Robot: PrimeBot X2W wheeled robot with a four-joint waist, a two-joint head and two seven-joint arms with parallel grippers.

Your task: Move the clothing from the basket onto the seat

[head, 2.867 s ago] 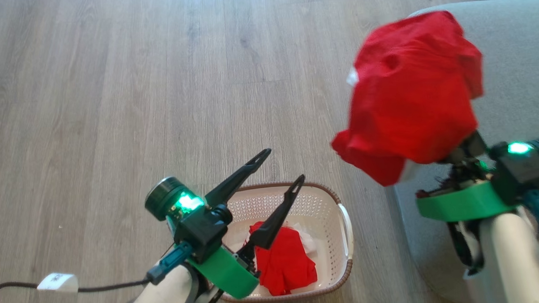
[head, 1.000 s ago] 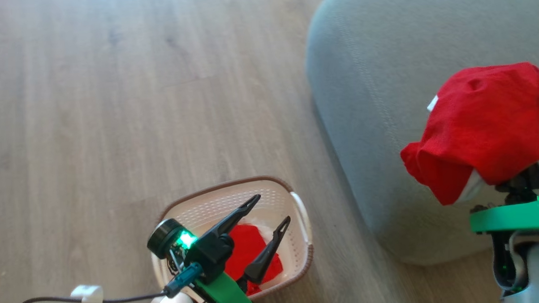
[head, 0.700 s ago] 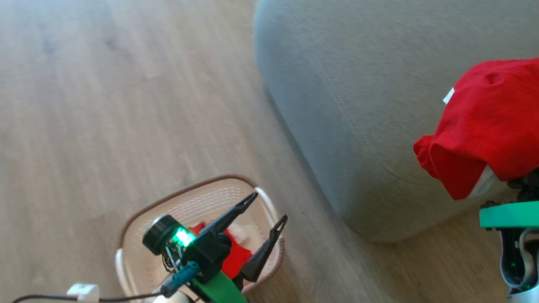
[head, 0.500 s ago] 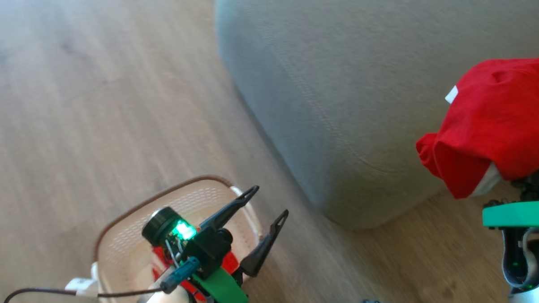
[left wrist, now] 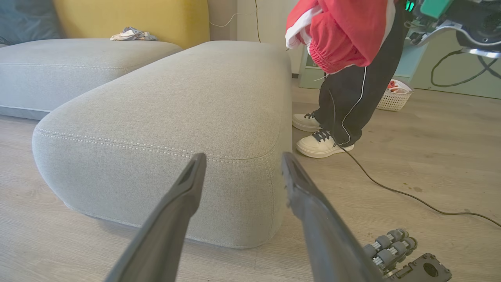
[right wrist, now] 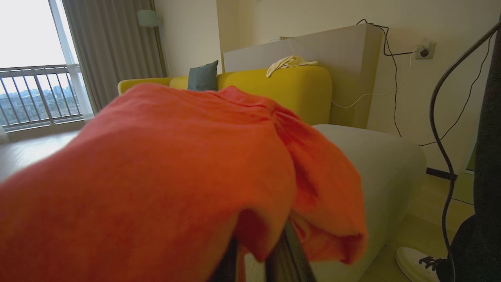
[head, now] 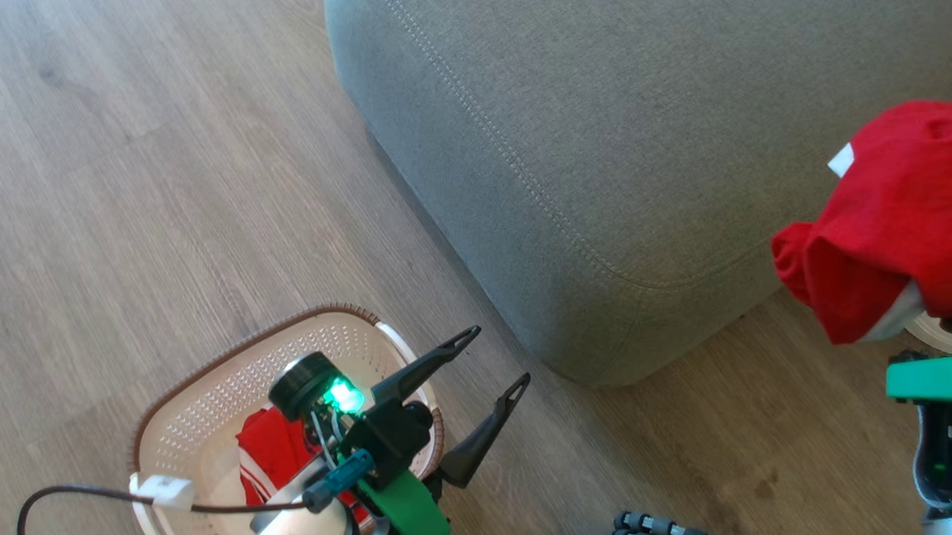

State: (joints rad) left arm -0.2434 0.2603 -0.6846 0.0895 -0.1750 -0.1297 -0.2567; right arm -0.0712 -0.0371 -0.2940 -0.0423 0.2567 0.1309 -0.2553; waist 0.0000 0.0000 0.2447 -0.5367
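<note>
A red garment (head: pixel 894 221) hangs bunched over my right gripper (right wrist: pixel 260 262), which is shut on it; the cloth hides the fingertips. It is held high at the right end of the grey seat (head: pixel 638 135), and the left wrist view shows the same garment (left wrist: pixel 344 31) in front of a person's legs. The cream basket (head: pixel 233 351) stands on the floor at the lower left with another red garment with white stripes (head: pixel 265 457) inside. My left gripper (head: pixel 499 355) is open and holds nothing, just right of the basket, its fingers pointing at the seat's corner.
A person in black trousers (left wrist: pixel 352 105) and white shoes (left wrist: pixel 321 143) stands behind the seat's right end. A dark cable (left wrist: pixel 391 188) runs over the wood floor. Another small basket (left wrist: pixel 393 100) sits farther back. The robot's wheels (head: pixel 651 527) show at the bottom.
The camera has swung right, so the basket now sits lower left and the seat spreads across the top. The right gripper still holds the red garment; the left stays open.
</note>
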